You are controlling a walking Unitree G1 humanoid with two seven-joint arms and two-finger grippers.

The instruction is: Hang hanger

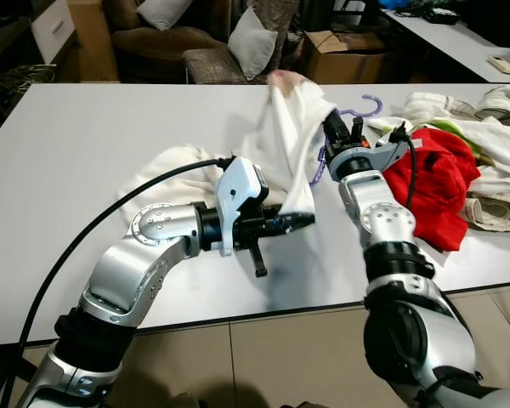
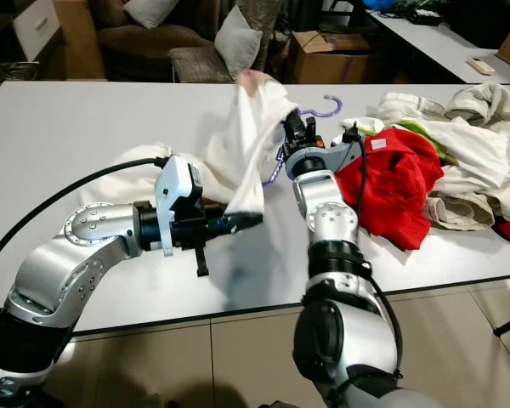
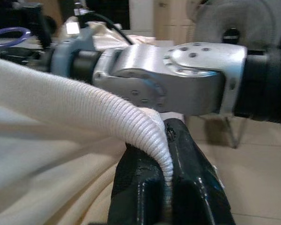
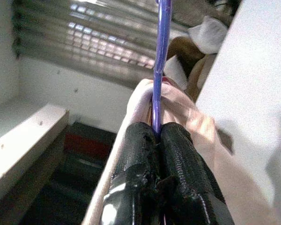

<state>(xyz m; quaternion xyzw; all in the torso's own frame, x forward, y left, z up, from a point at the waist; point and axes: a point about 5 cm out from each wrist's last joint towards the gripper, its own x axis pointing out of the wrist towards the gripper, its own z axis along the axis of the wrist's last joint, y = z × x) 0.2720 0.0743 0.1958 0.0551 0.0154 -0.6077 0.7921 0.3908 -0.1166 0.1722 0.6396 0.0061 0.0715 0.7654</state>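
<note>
I keep right claw [image 4: 157, 136] pinched on purple hanger [image 1: 370, 106], left claw [image 3: 166, 154] pinching white shirt [image 1: 285, 127] hem; stretch opening, thread hanger gently above desk [image 1: 85, 144].

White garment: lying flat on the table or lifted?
Lifted. The white garment hangs between the left gripper pinching its hem and the right gripper clamping the purple hanger.

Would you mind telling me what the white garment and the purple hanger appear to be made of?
White garment: soft knit fabric, probably cotton; its hem, pinched in the left claw, shows fine ribbing. Purple hanger, clamped in the right claw: thin, smooth, slightly glossy, likely plastic or coated wire.
</note>
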